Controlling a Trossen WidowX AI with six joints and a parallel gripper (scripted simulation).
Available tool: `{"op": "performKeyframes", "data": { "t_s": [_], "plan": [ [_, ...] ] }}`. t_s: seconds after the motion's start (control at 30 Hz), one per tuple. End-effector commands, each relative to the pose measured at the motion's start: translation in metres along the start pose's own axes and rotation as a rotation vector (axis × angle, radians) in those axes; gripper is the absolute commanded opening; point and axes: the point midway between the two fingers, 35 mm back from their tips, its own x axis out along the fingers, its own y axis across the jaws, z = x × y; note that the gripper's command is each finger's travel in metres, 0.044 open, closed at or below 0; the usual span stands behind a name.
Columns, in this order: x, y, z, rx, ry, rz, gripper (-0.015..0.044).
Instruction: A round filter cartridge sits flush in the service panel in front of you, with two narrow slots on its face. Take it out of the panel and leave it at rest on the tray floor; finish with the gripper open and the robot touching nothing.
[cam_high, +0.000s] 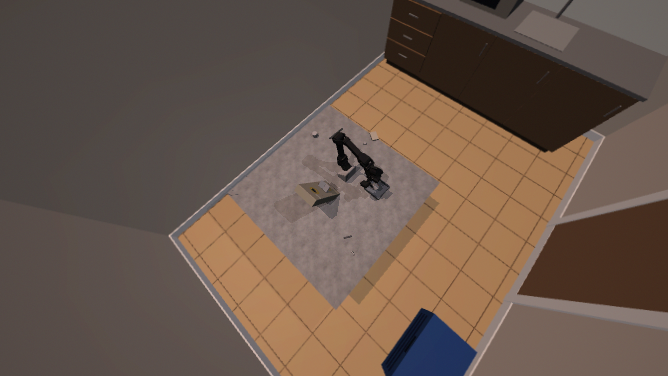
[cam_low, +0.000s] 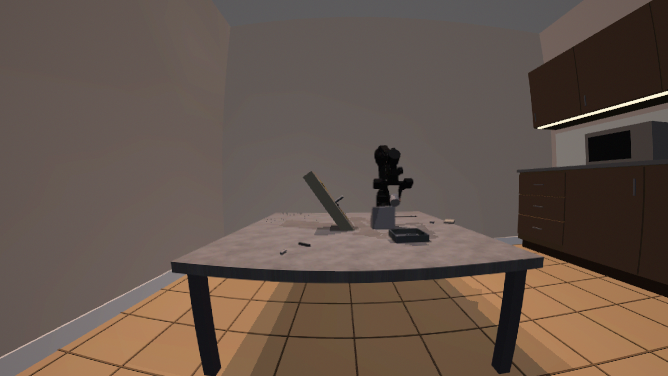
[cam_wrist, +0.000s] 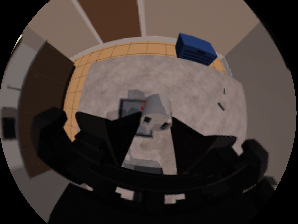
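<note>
The filter cartridge (cam_wrist: 158, 106) (cam_low: 395, 201), a light grey cylinder, is out of the panel. Its slotted end faces the wrist camera. My gripper (cam_wrist: 156, 117) (cam_high: 375, 185) is shut on it, one dark finger at each side. In the exterior view the cartridge hangs tilted, above the height of the tray (cam_low: 409, 239) (cam_high: 384, 193) (cam_wrist: 120, 111). In the top view the gripper covers part of the tray. The wrist view shows the tray behind the cartridge, partly hidden. The service panel (cam_low: 322, 198) (cam_high: 303, 191) leans at the left, its round opening dark.
A grey flap (cam_high: 324, 186) stands out from the panel's face. A small dark bar (cam_high: 348, 237) (cam_low: 304, 244) and a small light piece (cam_low: 283, 252) lie toward the table's front. A pale block (cam_high: 374, 136) (cam_low: 449, 221) lies near the table's edge beyond the arm.
</note>
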Motion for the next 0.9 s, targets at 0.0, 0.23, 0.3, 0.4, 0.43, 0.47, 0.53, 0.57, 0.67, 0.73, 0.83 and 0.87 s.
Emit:
{"op": "performKeyframes", "data": {
  "t_s": [0.0,0.23,0.3,0.4,0.43,0.47,0.53,0.57,0.67,0.73,0.83,0.87],
  "plan": [
    [0.015,0.02,-0.009,-0.067,0.001,0.04,0.0],
    [0.041,0.052,-0.034,-0.192,0.006,0.113,0.0],
    [0.048,0.06,-0.042,-0.224,0.008,0.132,0.0],
    [0.05,0.063,-0.045,-0.236,0.009,0.139,0.0],
    [0.05,0.063,-0.045,-0.236,0.009,0.139,0.0],
    [0.051,0.063,-0.045,-0.236,0.009,0.139,0.0],
    [0.059,0.063,-0.049,-0.236,0.009,0.139,0.0],
    [0.064,0.063,-0.051,-0.236,0.009,0.139,0.0],
    [0.081,0.064,-0.06,-0.236,0.009,0.139,0.0],
    [0.092,0.063,-0.067,-0.236,0.009,0.139,0.0],
    [0.107,0.063,-0.077,-0.236,0.009,0.139,0.0],
    [0.111,0.063,-0.081,-0.236,0.009,0.139,0.0]
  ]
}}
